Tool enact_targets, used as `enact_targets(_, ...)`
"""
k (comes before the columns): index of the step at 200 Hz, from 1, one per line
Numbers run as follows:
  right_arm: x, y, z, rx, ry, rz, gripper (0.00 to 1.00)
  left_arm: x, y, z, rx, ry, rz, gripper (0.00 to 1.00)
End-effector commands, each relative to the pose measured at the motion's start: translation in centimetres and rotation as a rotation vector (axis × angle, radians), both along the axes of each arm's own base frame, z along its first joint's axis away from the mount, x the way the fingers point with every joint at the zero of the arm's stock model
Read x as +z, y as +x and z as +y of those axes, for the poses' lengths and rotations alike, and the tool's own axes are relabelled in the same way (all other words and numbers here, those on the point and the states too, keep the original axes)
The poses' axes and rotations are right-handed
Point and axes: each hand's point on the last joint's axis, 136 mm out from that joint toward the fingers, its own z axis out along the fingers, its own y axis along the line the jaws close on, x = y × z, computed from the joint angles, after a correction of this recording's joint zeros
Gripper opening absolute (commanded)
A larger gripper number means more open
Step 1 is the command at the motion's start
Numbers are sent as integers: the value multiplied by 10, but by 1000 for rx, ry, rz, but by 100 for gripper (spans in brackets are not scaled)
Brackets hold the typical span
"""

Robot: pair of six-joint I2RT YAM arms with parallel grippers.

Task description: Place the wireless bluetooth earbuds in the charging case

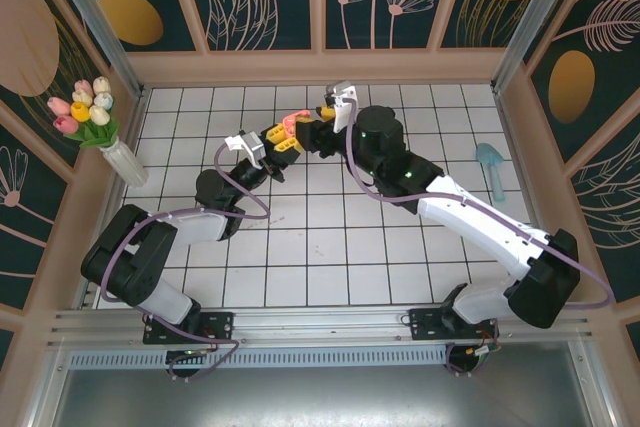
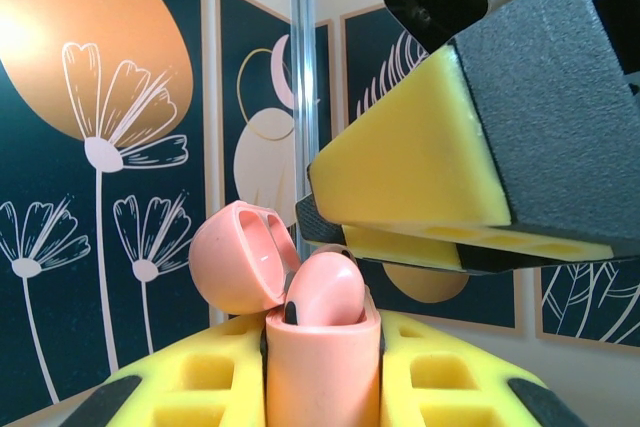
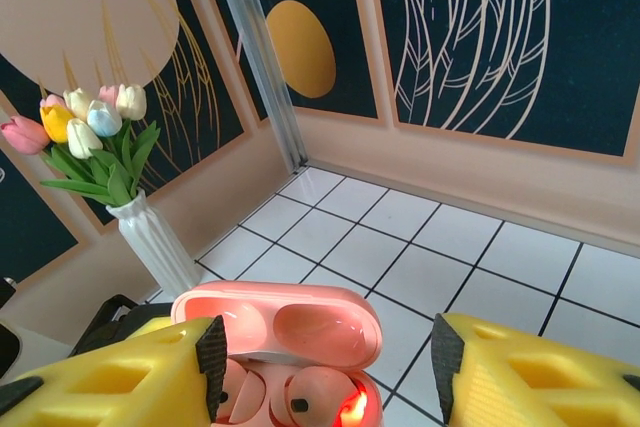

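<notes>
Claws first: my left claw (image 2: 322,372) is clamped on the salmon-pink charging case (image 2: 322,352). Its yellow pads (image 2: 180,387) press both sides and hold the case upright above the counter (image 1: 330,237). The lid (image 2: 240,257) is hinged open, tilted back to the left in my left wrist view. My right claw (image 3: 325,357) hangs just over the case, jaws apart, gripping nothing. Inside the case, 2 pink earbuds (image 3: 318,392) sit side by side, and a small orange-red light (image 3: 352,409) glows beside them. Farther out, a white vase of tulips (image 3: 150,237) stands at the counter's left edge. A teal scoop-like thing (image 1: 490,165) lies well apart on the right.
</notes>
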Motion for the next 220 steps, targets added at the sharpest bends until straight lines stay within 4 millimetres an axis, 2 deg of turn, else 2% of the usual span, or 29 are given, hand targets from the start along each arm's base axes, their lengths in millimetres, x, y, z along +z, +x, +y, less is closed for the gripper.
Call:
enact_targets(1,36,-11,-2,35,81,-40,60,29,-14,4,-19,-66,-106,0)
enact_targets(37,44,-13,-3,44,111,-38,61,29,-14,4,-17,-65,-106,0)
enact_targets(75,71,-13,-18,20,216,-30,62,28,-15,4,-16,-59,-111,0)
enact_targets(109,85,16,-40,-71,226,76,61,21,-16,1,-25,-36,-109,0)
enact_targets(133,69,48,-49,-129,146,209,56,14,-17,-3,-43,-7,-104,0)
enact_targets(159,41,74,-42,-142,47,325,42,5,-16,-9,-59,35,-95,0)
enact_targets(192,12,94,-24,-110,-59,422,28,-3,-14,-15,-81,74,-80,0)
enact_targets(220,-9,97,-9,-64,-123,489,22,-5,-12,-18,-89,82,-68,0)
